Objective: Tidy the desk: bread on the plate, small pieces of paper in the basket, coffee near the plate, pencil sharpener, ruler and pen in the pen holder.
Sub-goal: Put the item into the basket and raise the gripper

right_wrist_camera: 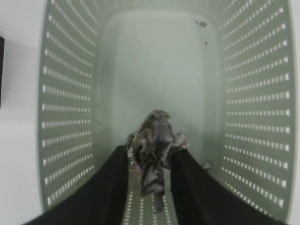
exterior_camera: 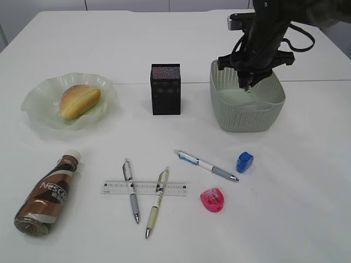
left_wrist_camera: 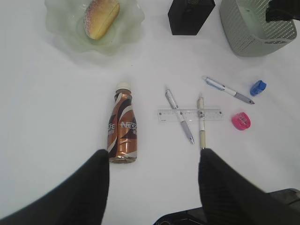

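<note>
Found the coffee [exterior_camera: 46, 194] nearest the exterior camera, lying on its side at 7 o'clock of the desk [exterior_camera: 285, 219], white cap pointing toward 1 o'clock, well apart from the plate [exterior_camera: 38, 109]. Saw the ruler [exterior_camera: 143, 188] flat at 6 o'clock, with a grey pen [exterior_camera: 131, 192] and a cream pen [exterior_camera: 157, 200] crossing over it. Noted a third pen [exterior_camera: 205, 165] slanted at 5 o'clock of centre, the blue sharpener [exterior_camera: 244, 162] just beside its tip and the pink sharpener [exterior_camera: 213, 199] near, lower down.

Farther back, saw the pen holder [exterior_camera: 165, 89] upright at centre. Found the bread [exterior_camera: 79, 101] resting in the plate at 9 o'clock. Saw the basket [exterior_camera: 247, 118] at 2 o'clock.

Spotted the right gripper [exterior_camera: 248, 85] pointing down into the basket. From its wrist camera, made out narrow jaws with a crumpled paper [right_wrist_camera: 154, 140] between the fingers [right_wrist_camera: 117, 183], above the basket floor; could not tell whether gripped or loose.

Saw the left gripper [left_wrist_camera: 153, 152] held high over the near desk edge, jaws wide, with only bare desk showing between them.
</note>
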`<state>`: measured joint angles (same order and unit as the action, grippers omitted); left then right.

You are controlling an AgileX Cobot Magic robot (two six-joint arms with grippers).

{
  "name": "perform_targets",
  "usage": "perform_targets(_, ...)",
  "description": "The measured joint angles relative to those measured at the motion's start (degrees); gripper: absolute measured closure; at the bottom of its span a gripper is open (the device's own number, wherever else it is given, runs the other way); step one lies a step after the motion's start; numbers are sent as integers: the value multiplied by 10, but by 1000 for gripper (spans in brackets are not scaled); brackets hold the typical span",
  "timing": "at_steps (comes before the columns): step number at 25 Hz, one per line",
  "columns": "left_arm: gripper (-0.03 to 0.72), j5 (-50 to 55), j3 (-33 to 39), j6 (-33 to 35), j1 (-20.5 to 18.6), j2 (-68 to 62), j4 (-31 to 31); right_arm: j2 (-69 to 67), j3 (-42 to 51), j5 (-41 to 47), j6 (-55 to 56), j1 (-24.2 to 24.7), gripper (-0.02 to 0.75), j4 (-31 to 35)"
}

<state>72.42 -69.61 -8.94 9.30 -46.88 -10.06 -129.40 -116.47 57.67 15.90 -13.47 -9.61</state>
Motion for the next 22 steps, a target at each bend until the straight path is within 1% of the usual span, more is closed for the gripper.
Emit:
perform_targets(3, 246, 0, 0, 0, 0, 0, 0, -6, -1, -9, 0, 0, 408, 2)
perform_targets(4, 246, 0, 0, -1, 0, 0, 0, -7, -1, -10, 0, 0, 373, 2)
perform_targets(6, 246, 0, 0, -1, 0, 0, 0, -8, -1, -12, 0, 0, 338, 2)
perform_targets(8, 246, 0, 0, -1, 0, 0, 0, -8, -7, -5, 0, 0, 327, 2)
perform_targets(10, 246, 0, 0, -1, 0, 0, 0, -8, -27, 29, -1, 0, 322, 2)
perform_targets(13, 246, 0, 0, -3, 0, 0, 5, -8, -86, 106, -17, 0, 321, 5)
perform_targets(16, 246, 0, 0, -19, 0, 0, 21, -2, -133, 123, -27, 0, 321, 18)
perform_targets(19, 246, 0, 0, -24, 0, 0, 24, 31, -132, 132, -37, 0, 321, 65)
perform_targets(22, 246, 0, 0, -19, 0, 0, 10, 84, -100, 134, -63, 0, 321, 105)
